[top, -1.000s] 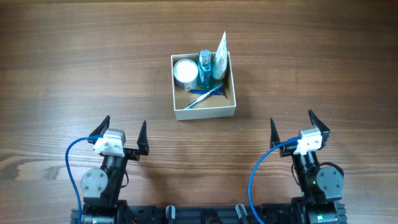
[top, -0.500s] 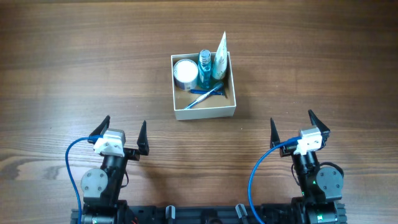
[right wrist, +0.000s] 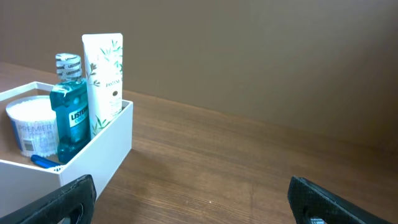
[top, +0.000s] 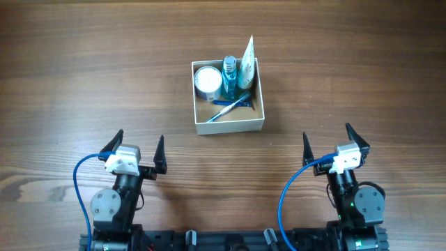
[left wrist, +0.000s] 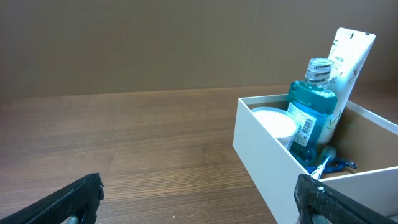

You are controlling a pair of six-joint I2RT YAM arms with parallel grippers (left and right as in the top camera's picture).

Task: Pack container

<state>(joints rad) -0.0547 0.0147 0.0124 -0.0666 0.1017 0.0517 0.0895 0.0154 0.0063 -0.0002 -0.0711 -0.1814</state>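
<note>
The container (top: pixel 230 126), a square white-walled box with a tan inside, sits on the table's far middle. It holds a round jar (top: pixel 207 81) with a white lid, a teal mouthwash bottle (top: pixel 230 77), a white tube (top: pixel 246 64) and a blue toothbrush (top: pixel 230 107). It also shows in the left wrist view (left wrist: pixel 267 155) and the right wrist view (right wrist: pixel 106 143). My left gripper (top: pixel 136 147) is open and empty near the front left. My right gripper (top: pixel 326 141) is open and empty near the front right. Both are well short of the container.
The wooden table (top: pixel 83 70) spreads bare around the container. Blue cables loop beside each arm base at the front edge (top: pixel 80 181).
</note>
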